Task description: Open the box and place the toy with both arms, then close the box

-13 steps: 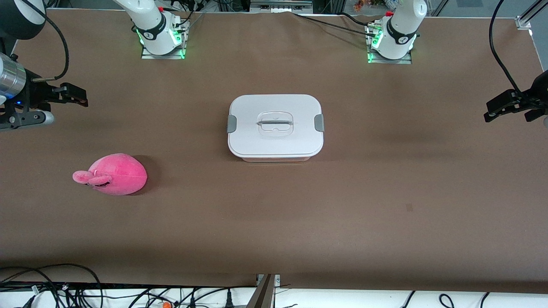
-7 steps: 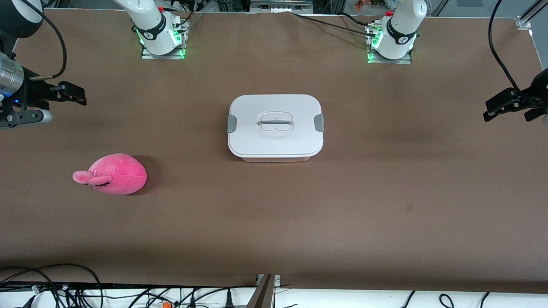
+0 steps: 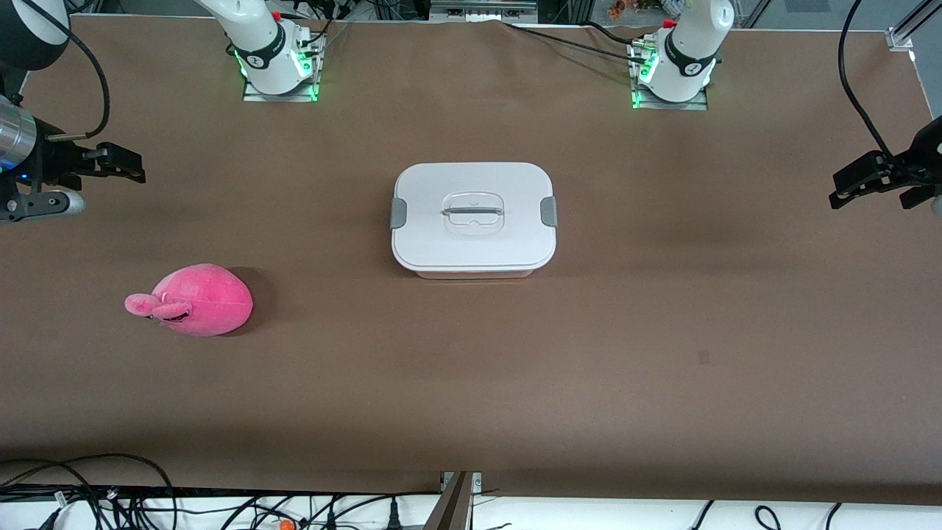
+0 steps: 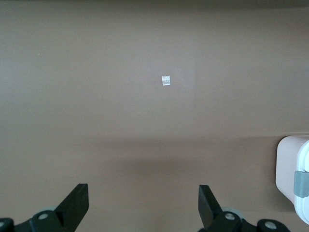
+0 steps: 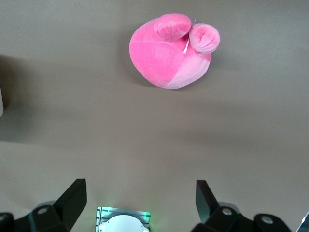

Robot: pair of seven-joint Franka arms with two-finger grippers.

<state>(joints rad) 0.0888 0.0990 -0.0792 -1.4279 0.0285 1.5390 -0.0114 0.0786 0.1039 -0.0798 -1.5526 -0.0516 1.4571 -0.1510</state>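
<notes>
You are looking at a closed box (image 3: 474,218) sitting mid-surface (image 3: 662,309), a toy (image 3: 193,300) lying nearer the camera toward the right arm's end, and the left end effector (image 3: 868,180) and right end effector (image 3: 110,163) hovering over their ends, fingers spread, holding nothing.

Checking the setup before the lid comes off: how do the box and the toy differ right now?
The box is white-lidded, flat and rounded-rectangular; the toy is bright pink, egg-shaped plush. The box is larger and mid-table; the toy lies nearer the front camera, toward the right arm's end. Both rest on the table, untouched.
</notes>
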